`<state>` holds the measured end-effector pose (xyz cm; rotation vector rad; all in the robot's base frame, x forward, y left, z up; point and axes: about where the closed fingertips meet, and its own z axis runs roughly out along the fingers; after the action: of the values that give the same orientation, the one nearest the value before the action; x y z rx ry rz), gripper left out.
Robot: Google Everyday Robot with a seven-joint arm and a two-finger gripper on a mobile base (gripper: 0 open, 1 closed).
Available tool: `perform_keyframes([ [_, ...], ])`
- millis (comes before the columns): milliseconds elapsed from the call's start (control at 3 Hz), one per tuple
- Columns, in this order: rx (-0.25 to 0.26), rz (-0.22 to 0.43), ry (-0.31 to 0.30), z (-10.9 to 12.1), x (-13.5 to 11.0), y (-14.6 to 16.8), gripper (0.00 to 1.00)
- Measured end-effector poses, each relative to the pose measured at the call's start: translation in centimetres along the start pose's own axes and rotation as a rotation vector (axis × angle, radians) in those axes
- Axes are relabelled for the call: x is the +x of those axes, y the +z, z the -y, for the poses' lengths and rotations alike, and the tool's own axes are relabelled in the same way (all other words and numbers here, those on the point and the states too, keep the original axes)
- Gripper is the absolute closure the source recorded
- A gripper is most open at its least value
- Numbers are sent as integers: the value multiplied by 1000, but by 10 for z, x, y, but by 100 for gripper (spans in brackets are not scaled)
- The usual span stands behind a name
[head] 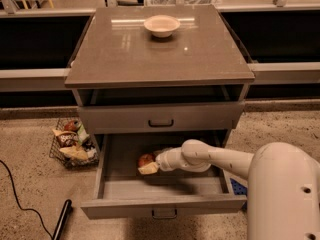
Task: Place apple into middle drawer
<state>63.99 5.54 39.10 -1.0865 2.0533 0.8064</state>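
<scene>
The middle drawer [125,207] is pulled open at the bottom of the grey-brown cabinet. My white arm reaches into it from the right. My gripper [149,165] is low inside the drawer, left of centre, shut on the small red-orange apple [145,159]. The apple sits at the gripper's tip, close to the drawer floor. I cannot tell if it touches the floor.
The upper handled drawer front [160,118] is closed above. A beige bowl [161,25] stands on the cabinet top. A wire basket of snacks [72,141] sits on the floor at the left. A black cable [15,194] and a dark rod [61,219] lie front left. A blue object [239,188] lies to the right.
</scene>
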Motion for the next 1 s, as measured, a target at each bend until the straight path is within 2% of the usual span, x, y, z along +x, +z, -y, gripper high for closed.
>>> perform_keyframes([
  [333,1,-5,7,1,4,4,100],
  [667,-7,3,30,3,8,7,81],
  [1000,-7,3,31,3,8,7,58],
])
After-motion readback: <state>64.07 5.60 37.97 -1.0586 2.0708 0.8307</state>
